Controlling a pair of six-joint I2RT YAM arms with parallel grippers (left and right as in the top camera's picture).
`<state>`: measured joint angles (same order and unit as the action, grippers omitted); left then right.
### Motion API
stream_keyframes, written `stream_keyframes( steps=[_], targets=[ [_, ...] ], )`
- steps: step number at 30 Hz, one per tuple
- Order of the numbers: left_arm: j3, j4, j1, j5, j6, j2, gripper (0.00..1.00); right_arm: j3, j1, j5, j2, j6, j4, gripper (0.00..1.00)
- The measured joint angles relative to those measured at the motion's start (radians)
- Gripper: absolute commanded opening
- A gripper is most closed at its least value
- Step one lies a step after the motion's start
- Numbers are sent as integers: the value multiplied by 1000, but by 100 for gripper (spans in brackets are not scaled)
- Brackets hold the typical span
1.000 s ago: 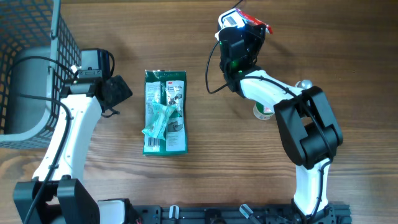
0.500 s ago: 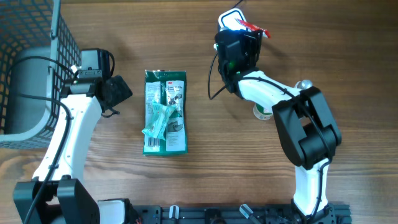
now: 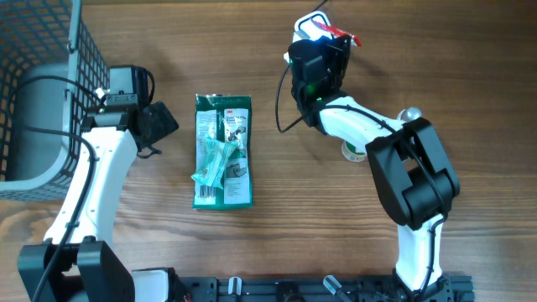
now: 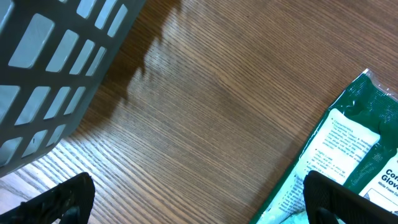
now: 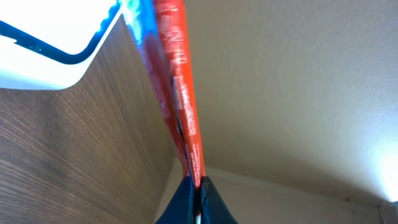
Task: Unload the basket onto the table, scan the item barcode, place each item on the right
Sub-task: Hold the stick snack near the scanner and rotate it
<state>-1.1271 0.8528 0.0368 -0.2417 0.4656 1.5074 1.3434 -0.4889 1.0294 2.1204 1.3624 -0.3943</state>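
Red strip [image 5: 177,93] is sitting pinched tight in the right gripper [image 5: 196,185], while the left gripper [image 4: 199,202] is hovering with jaws spread wide between the basket [image 3: 84,59] and the green packet [image 3: 223,151].

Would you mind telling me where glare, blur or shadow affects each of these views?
Overhead: evenly lit and sharp, though the white object is blown out. Left wrist: the basket throws a soft shadow on the table. Right wrist: the red strip pinched by the right gripper is blurred, and the top left corner is overexposed.
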Motion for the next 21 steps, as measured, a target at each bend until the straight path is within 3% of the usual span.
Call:
stream_keyframes(
  steps=[6, 9, 17, 21],
  targets=[
    [0, 0, 0, 0, 0, 0, 100, 0, -62, -9, -129, -8, 23, 4],
    [0, 0, 0, 0, 0, 0, 100, 6, -114, -16, -280, -66, 159, 4],
    [0, 0, 0, 0, 0, 0, 100, 12, -177, -121, -415, -474, 653, 4],
    [0, 0, 0, 0, 0, 0, 100, 9, -201, -295, -439, -792, 915, 4]
  ],
)
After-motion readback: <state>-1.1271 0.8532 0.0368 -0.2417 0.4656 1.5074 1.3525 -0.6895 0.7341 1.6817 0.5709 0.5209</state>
